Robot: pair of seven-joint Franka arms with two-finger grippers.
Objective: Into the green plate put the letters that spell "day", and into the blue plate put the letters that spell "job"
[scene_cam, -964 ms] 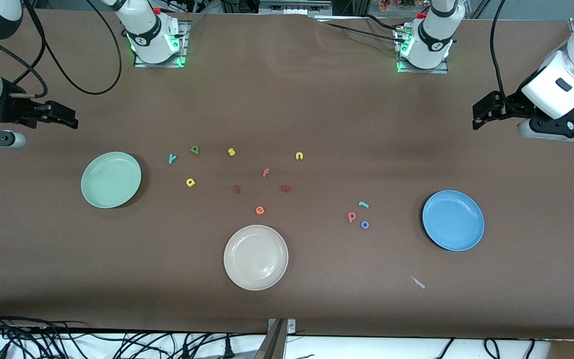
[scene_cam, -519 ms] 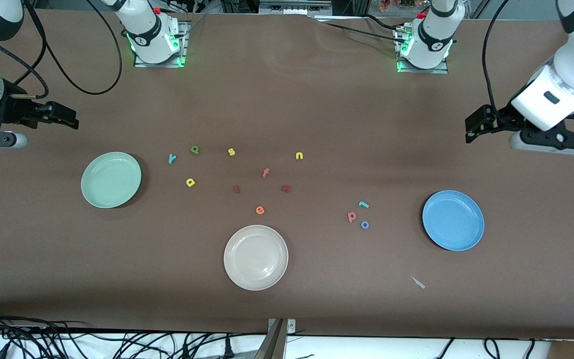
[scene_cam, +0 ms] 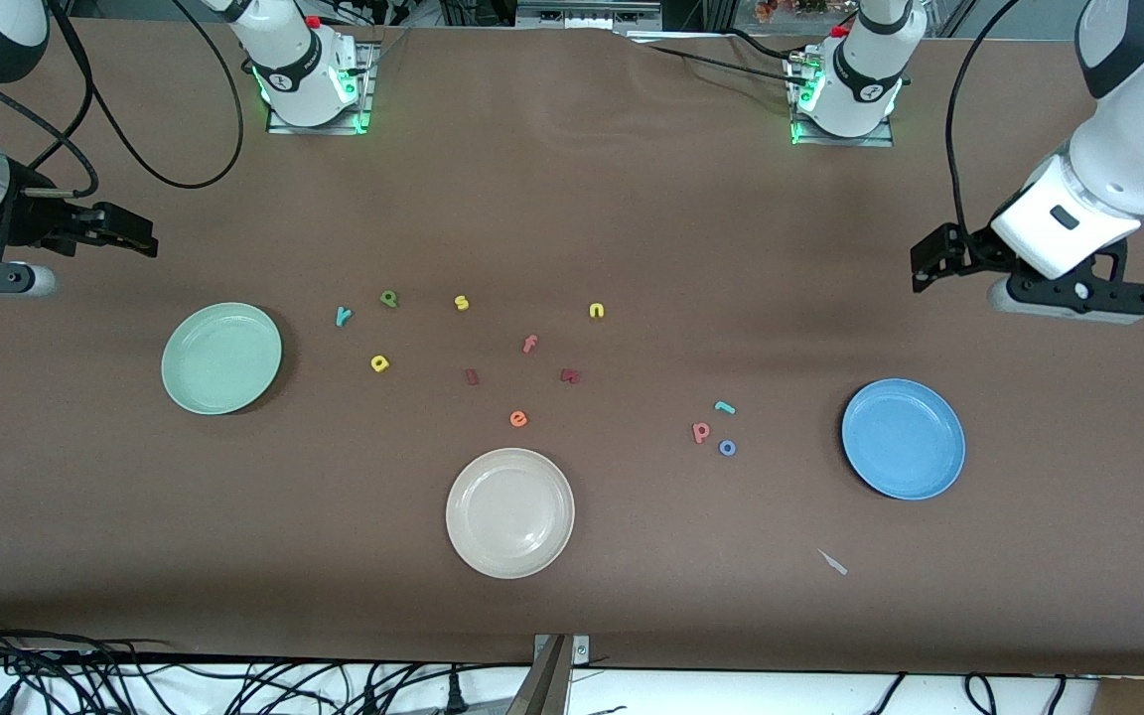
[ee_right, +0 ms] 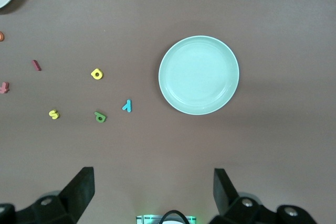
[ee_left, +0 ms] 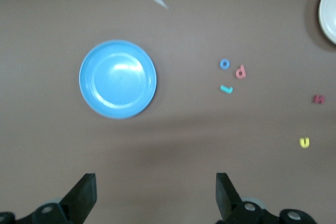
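On the brown table, nothing is held by the spread-fingered left gripper or right gripper; j, o, b lie beside the blue plate under the left arm, d, a, y beside the green plate.

Readable signs are the foam letters lying on the bench themselves: y, d, s, n, a, f, e, j, b, o. No printed labels are legible.
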